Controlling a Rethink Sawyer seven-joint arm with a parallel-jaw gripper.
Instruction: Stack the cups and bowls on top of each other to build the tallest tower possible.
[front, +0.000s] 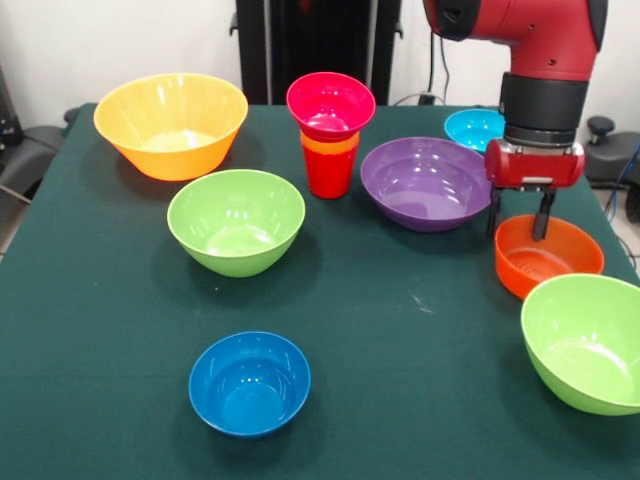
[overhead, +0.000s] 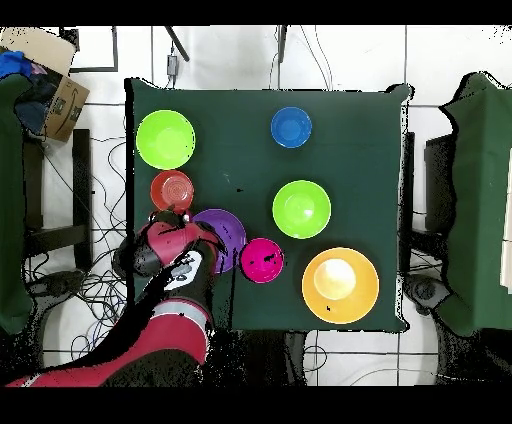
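Observation:
The tower is a red cup (front: 329, 172) with an orange cup nested in it and the small pink bowl (front: 330, 103) on top; it shows from above in the overhead view (overhead: 262, 260). My gripper (front: 519, 226) is open and hangs at the far left rim of the orange bowl (front: 548, 257), one finger outside the rim and one over the bowl. Loose on the table are the yellow-orange bowl (front: 170, 125), a lime green bowl (front: 236, 220), the purple bowl (front: 425, 183), the light blue bowl (front: 470, 128), a second lime green bowl (front: 585, 340) and the dark blue bowl (front: 250, 382).
The green cloth table (front: 400, 330) carries everything. In the overhead view my arm (overhead: 170, 290) covers the light blue bowl and part of the purple bowl (overhead: 228, 232). A cardboard box (overhead: 50, 85) and chairs stand beside the table.

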